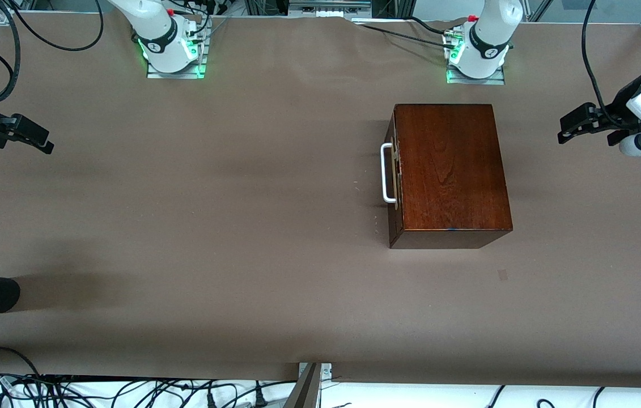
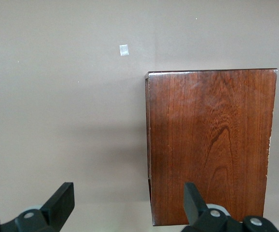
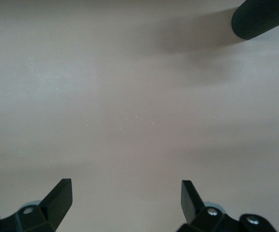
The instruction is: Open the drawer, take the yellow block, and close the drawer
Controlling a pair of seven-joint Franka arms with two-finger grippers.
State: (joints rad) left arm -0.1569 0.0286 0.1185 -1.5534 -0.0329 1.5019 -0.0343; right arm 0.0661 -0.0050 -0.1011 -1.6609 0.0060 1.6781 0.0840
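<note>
Front view: drawer (image 1: 395, 173) shut, no step begun; left gripper (image 1: 567, 131) and right gripper (image 1: 42, 144) hang spread, empty, at table ends; next, hook handle (image 1: 386, 173).

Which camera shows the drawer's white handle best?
The front view: the handle shows whole on the shut drawer. The left wrist view shows only the box's top; the right wrist view shows only table and a black cylinder.
</note>
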